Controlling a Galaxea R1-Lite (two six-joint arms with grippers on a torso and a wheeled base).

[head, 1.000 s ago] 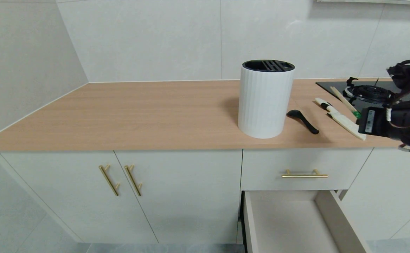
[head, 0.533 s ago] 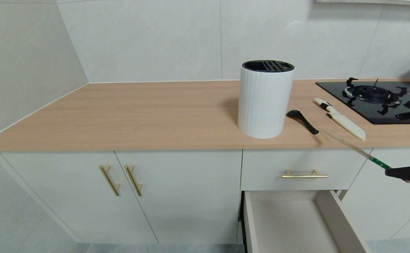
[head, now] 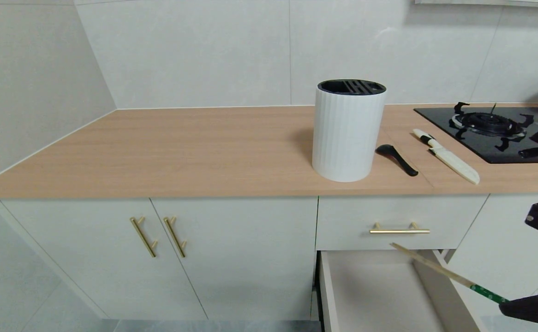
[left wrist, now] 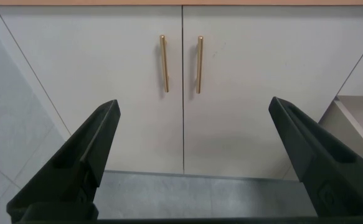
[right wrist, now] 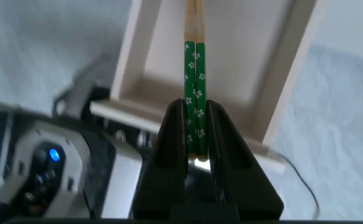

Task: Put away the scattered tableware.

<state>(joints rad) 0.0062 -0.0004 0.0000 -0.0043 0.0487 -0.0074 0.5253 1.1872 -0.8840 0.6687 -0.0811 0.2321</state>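
The right claw (right wrist: 195,109) pinches the chopsticks (head: 435,267), probably light, stiff and slippery, by their green ends above the open drawer (head: 327,286); the left claw (left wrist: 192,109) gapes empty.

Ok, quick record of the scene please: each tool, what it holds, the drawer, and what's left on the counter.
right tool: shut on the chopsticks, which point over the drawer
left tool: open, holding nothing, facing the cabinet doors
drawer: pulled out below the counter
counter: knife and black spoon lying to the right of the white holder
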